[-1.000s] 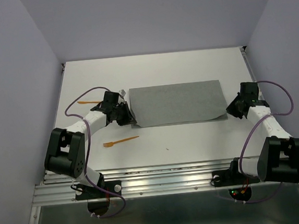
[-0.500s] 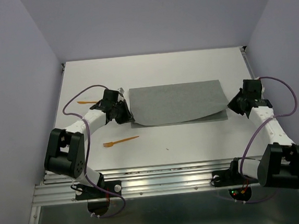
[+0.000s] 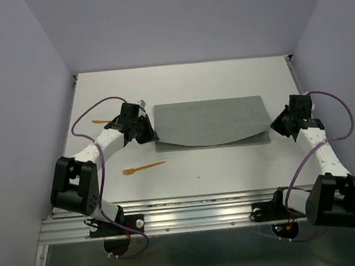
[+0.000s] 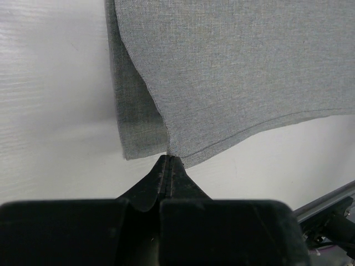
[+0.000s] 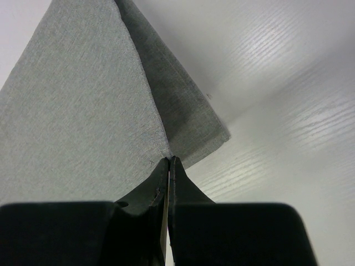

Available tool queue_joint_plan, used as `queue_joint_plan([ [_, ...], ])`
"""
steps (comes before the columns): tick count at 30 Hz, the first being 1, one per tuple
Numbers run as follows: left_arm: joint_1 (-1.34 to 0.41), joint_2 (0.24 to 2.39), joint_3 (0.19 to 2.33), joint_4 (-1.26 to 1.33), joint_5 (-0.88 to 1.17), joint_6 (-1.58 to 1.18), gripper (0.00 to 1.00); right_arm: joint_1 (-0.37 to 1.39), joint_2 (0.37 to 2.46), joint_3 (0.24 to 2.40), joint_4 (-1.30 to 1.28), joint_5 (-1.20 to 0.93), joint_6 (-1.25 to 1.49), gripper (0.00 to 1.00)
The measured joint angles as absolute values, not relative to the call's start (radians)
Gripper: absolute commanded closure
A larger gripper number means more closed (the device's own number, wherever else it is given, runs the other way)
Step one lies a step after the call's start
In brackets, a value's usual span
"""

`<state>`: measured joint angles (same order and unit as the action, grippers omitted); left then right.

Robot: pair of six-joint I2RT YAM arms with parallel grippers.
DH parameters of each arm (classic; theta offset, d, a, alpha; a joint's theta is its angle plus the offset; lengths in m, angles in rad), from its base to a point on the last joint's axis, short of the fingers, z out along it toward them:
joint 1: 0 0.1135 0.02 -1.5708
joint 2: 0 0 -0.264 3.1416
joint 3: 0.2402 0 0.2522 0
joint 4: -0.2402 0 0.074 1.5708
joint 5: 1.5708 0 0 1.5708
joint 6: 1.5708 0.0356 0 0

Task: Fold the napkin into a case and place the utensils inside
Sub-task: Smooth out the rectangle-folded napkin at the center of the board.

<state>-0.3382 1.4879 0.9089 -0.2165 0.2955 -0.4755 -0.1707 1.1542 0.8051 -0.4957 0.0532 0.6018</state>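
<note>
The grey napkin (image 3: 211, 122) lies folded in two layers across the middle of the white table. Its upper layer is lifted at both near corners and sags between them. My left gripper (image 3: 151, 134) is shut on the napkin's near left corner (image 4: 169, 151). My right gripper (image 3: 273, 126) is shut on its near right corner (image 5: 166, 154). The lower layer (image 4: 136, 127) lies flat under the raised one. An orange fork (image 3: 143, 168) lies in front of the napkin's left end. A second orange utensil (image 3: 103, 121) lies left of the left arm, partly hidden by its gripper.
Purple cables (image 3: 95, 110) loop off both arms. The table's metal front rail (image 3: 190, 209) runs along the near edge. Lilac walls (image 3: 24, 90) close in the left, right and back sides.
Both grippers have carried the napkin's top-layer corners a little farther back and up. The top layer's near edge now bows away from the lower layer's front edge.
</note>
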Motion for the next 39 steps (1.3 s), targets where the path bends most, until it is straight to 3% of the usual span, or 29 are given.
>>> queue_joint_plan([
  [39, -0.326, 1.470, 0.875, -0.199, 0.300, -0.489, 1.00, -0.171, 1.077, 0.703, -0.546, 0.030, 0.661, 0.99],
])
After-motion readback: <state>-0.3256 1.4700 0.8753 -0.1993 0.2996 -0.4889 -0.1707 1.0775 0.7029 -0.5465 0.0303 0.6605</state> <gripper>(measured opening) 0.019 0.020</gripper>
